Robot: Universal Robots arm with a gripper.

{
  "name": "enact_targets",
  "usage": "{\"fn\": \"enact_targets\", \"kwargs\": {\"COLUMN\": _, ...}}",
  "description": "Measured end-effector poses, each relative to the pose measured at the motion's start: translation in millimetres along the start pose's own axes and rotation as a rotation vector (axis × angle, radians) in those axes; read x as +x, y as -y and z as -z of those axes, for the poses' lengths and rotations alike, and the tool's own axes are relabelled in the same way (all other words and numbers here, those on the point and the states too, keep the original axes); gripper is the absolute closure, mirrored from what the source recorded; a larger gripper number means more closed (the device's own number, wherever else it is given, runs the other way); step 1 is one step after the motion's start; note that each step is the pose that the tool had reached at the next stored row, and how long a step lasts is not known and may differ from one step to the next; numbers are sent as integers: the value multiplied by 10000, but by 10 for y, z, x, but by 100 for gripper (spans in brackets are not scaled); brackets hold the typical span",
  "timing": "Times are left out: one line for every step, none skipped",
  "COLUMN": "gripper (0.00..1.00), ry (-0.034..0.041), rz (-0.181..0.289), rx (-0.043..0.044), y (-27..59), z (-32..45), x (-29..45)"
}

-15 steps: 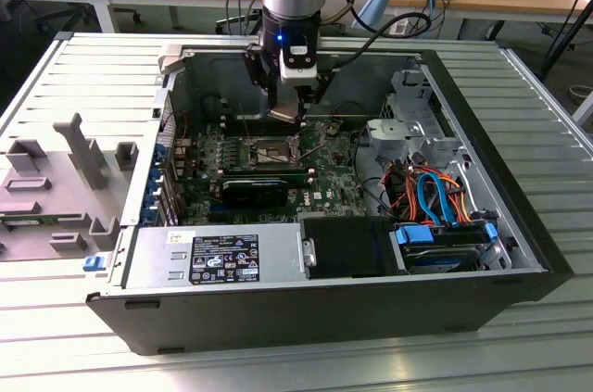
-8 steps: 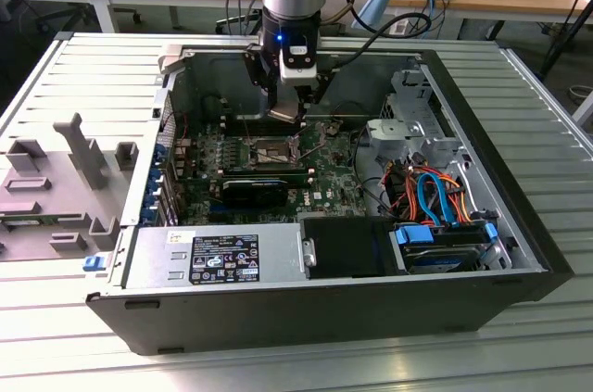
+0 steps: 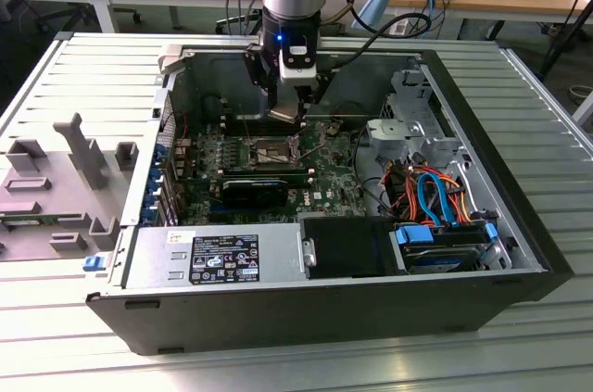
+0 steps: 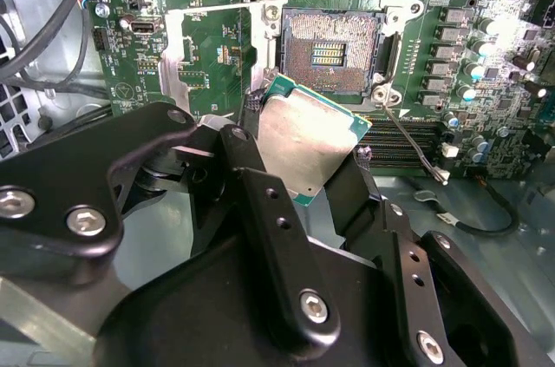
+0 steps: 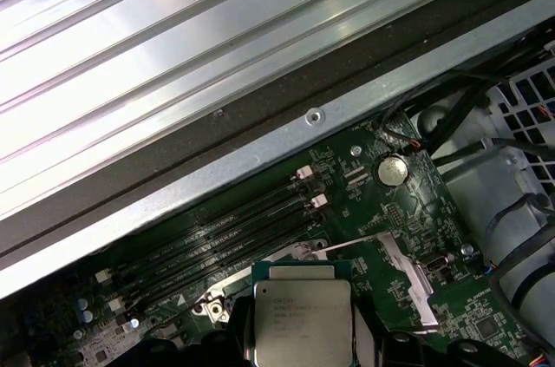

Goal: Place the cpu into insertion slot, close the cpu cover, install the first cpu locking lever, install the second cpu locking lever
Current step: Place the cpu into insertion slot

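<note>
My gripper (image 3: 288, 112) is shut on the cpu (image 4: 305, 140), a flat square chip with a silvery top and green edge, pinched by its sides between two black fingers (image 4: 253, 178). In the exterior view it hangs over the open computer case, just behind the insertion slot (image 3: 270, 153). The second wrist view shows the slot (image 4: 333, 51) bare, its contact field exposed, a short way beyond the chip. The cpu cover (image 4: 172, 60) stands flipped open beside the slot. A thin locking lever (image 4: 414, 147) sticks up free. The first wrist view sees the cpu (image 5: 301, 319) from above.
The case wall (image 3: 306, 285) rings the motherboard. A black card (image 3: 255, 192) lies in front of the slot and long memory slots (image 5: 217, 241) run beside it. Drive cage and coloured cables (image 3: 431, 197) fill the exterior view's right. Grey fixtures (image 3: 79, 146) stand on the table.
</note>
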State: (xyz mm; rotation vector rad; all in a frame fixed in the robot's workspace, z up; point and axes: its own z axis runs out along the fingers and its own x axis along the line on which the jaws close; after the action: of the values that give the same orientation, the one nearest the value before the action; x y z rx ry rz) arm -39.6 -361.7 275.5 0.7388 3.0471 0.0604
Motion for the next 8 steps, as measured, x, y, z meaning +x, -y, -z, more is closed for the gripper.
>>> {"fn": "enact_targets", "kwargs": {"gripper": 45, "ry": 0, "rz": -6, "rx": 0, "y": 0, "z": 0, "x": 0}}
{"fn": "enact_targets", "kwargs": {"gripper": 45, "ry": 0, "rz": -11, "rx": 0, "y": 0, "z": 0, "x": 0}}
{"fn": "enact_targets", "kwargs": {"gripper": 45, "ry": 1, "rz": -16, "rx": 0, "y": 0, "z": 0, "x": 0}}
{"fn": "enact_targets", "kwargs": {"gripper": 45, "ry": 1, "rz": -21, "rx": -1, "y": 0, "z": -1, "x": 0}}
{"fn": "enact_targets", "kwargs": {"gripper": 45, "ry": 1, "rz": -27, "rx": -1, "y": 0, "z": -1, "x": 0}}
{"fn": "enact_targets", "kwargs": {"gripper": 45, "ry": 2, "rz": -34, "rx": 0, "y": 0, "z": -1, "x": 0}}
{"fn": "enact_targets", "kwargs": {"gripper": 45, "ry": 2, "rz": -39, "rx": 0, "y": 0, "z": -1, "x": 0}}
{"fn": "enact_targets", "kwargs": {"gripper": 45, "ry": 2, "rz": -42, "rx": -1, "y": 0, "z": -1, "x": 0}}
